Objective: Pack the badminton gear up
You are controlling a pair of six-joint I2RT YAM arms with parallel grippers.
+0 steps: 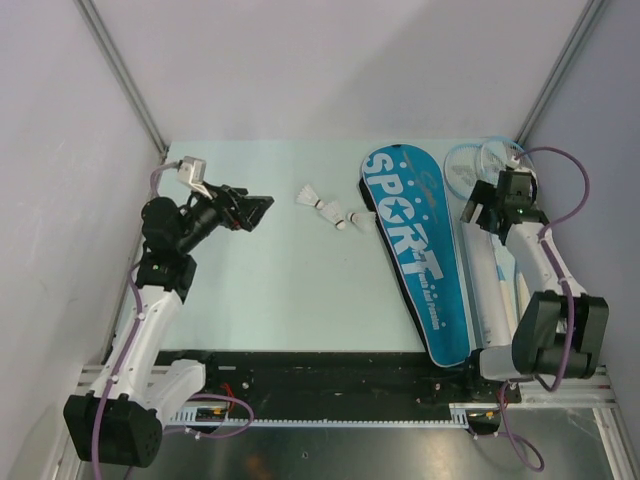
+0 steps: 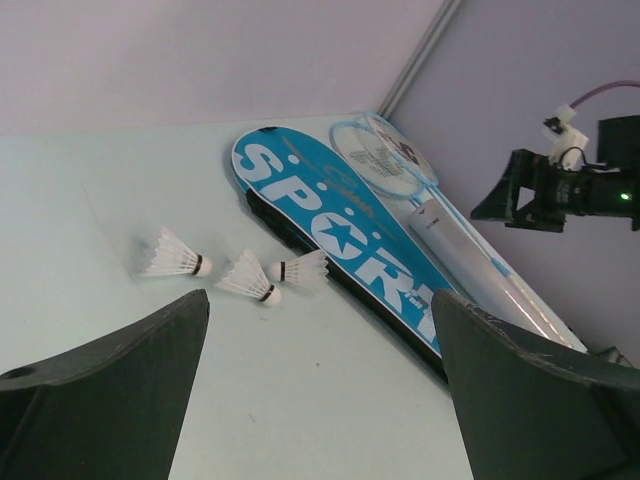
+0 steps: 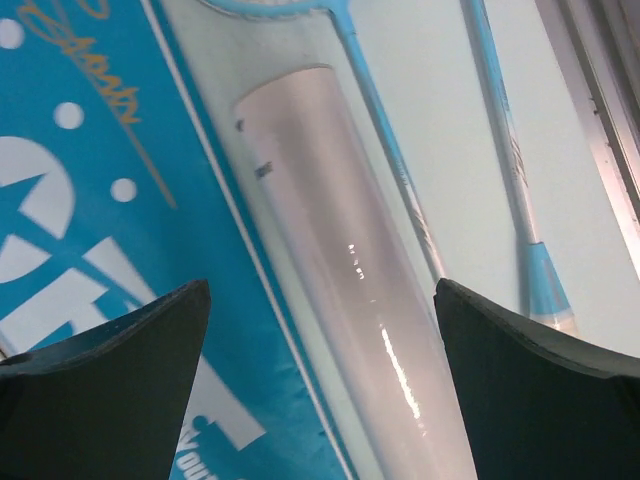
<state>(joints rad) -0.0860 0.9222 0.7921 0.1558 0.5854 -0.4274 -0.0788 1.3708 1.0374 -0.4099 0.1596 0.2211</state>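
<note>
The blue "SPORT" racket bag [image 1: 415,250] lies flat on the pale table [image 1: 270,300], broad end away from the arm bases and narrow end near them. Just left of the bag's broad end, three white shuttlecocks [image 1: 330,211] lie on their sides in a short row, the one closest to the bag almost at its black edging. Along the bag's right edge lies the white tube [image 3: 345,240], lengthwise and just beside it. The two light-blue rackets [image 1: 478,162] are on the far side of the tube from the bag, their heads overlapping just right of the bag's broad end; one shaft runs close along the tube, the other further out. The left gripper [image 2: 320,300] hangs well left of the bag, beyond the shuttlecocks, fingers spread wide and gripping nothing. The right gripper [image 3: 320,290] hovers over the tube just right of the bag, jaws wide, one finger over the bag and the other over the rackets' side, clear of the tube
</note>
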